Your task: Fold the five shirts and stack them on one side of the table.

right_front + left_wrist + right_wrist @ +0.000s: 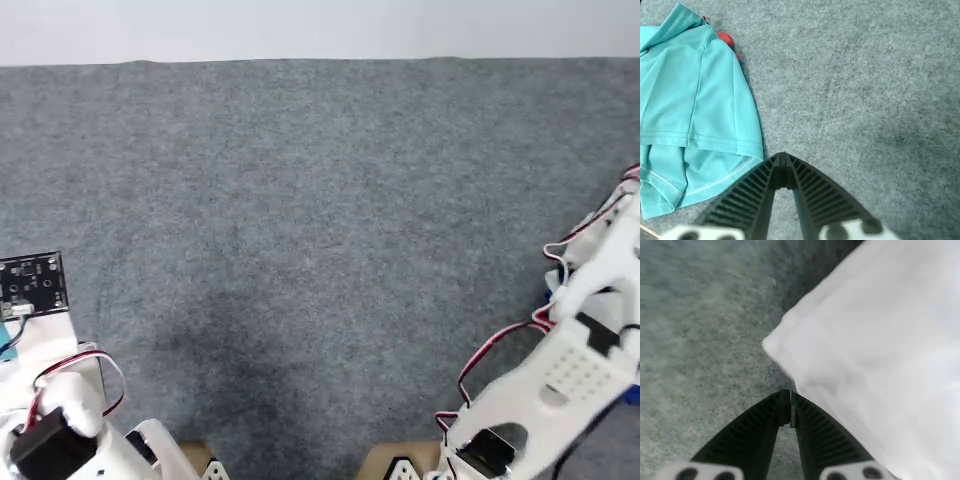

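The left gripper (785, 161) hangs shut and empty over the grey tabletop (320, 200), just beside a teal shirt (695, 100) that lies near the tabletop's edge on the left arm's side. The shirt looks loosely folded, its sleeve and hem doubled over, and a scrap of red cloth (725, 39) peeks from under it. That may mean a stack has been started there.

The right gripper (790, 396) is also closed, with its tips at the border of a white shirt (875, 350). I cannot tell whether any cloth is pinched. The white shirt seems not yet stacked, and the rest of the five cannot be counted.
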You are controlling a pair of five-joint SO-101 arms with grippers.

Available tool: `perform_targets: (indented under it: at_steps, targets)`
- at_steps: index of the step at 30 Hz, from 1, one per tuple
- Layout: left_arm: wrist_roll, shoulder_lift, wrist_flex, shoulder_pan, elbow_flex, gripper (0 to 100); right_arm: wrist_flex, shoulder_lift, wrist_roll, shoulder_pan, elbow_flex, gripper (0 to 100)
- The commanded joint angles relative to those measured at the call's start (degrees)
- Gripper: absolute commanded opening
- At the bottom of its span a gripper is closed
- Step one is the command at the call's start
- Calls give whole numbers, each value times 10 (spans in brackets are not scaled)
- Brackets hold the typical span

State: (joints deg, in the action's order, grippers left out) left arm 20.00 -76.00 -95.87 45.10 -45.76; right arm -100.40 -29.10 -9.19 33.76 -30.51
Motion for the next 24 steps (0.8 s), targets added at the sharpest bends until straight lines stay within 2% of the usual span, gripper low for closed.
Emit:
perform_targets:
  at_steps: [1,6,12,24]
  targets:
    - [4,-2,12,-3,3,2,-19,109,-18,-22,-5,9]
    - [4,-2,12,-3,5,2,48,142,-18,-20,-5,9]
    - [4,-2,12,-3,5,2,125,82,-18,-1,-4,9]
    - [4,-3,11,-3,7,2,124,-125,-18,15,-4,9]
